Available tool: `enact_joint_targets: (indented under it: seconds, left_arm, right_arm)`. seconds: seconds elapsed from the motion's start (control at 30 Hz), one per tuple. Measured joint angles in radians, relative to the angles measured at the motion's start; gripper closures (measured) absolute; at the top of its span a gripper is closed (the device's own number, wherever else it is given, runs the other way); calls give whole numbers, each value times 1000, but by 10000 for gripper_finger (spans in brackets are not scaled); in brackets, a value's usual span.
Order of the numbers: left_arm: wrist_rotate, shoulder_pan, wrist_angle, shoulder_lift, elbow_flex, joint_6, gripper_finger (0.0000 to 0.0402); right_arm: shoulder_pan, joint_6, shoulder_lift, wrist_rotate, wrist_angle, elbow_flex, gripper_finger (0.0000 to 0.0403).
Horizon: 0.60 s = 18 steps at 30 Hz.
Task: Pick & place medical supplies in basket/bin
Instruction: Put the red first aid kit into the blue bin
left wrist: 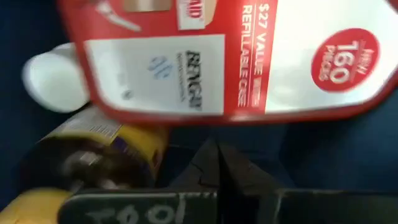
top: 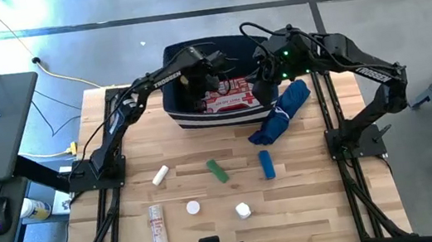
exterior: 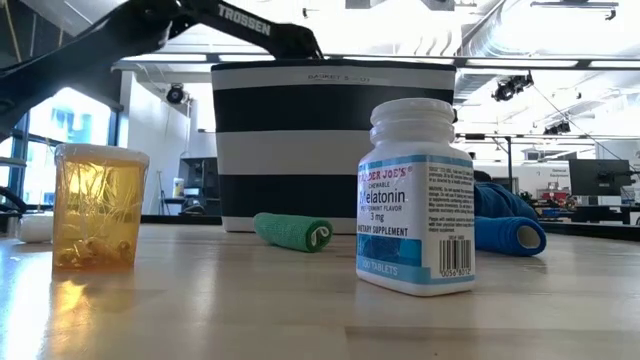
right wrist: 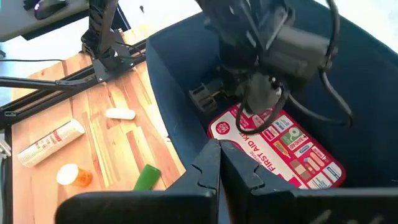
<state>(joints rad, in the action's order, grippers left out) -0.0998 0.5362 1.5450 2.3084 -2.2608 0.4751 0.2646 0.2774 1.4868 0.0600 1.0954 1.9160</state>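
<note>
Pouch point(top: 229, 102), red and white, lies flat on the floor of the bin point(top: 190, 118), at the desk's far edge, its long axis running along the bin's length, left to right in the high view. An amber bottle point(left wrist: 93, 155) and a small white bottle point(left wrist: 55, 81) lie beside it inside the bin, seen from the left wrist. Both arms reach over the bin: the left gripper point(top: 206, 76) hangs low inside, just above the pouch, jaws closed and holding nothing; the right gripper point(top: 265, 81) sits over the bin's right end, jaws likewise closed and empty.

Supplies not yet binned lie well apart from both, on the near half of the desk. On the left side: white tube point(top: 160, 175), long flat tube point(top: 157, 227) pointing near to far, amber bottle with a white cap point(top: 193, 208). Nearer the middle and right: green roll point(top: 218, 171), angled; blue roll point(top: 266, 164), pointing near to far; white bottle point(top: 244, 210), upright. A blue bundle point(top: 282, 112) lies just right of the bin.

My judgement: each arm must lift clear and swing toward the near edge, with the left arm nearer the tubes and the right nearer the blue roll.
</note>
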Motion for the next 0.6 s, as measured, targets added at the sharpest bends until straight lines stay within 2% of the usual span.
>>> enact_joint_targets:
  seconds: [0.27,0.43,0.6]
  left_arm:
    - [-4,0,12,50,0,10,366]
    - [-22,0,-45,49,0,17,379]
    - [-46,0,-84,49,0,-1,370]
  right_arm:
    - [1,10,0,-3,0,0,402]
    - [1,7,0,-3,0,0,399]
    - [1,4,0,12,0,0,401]
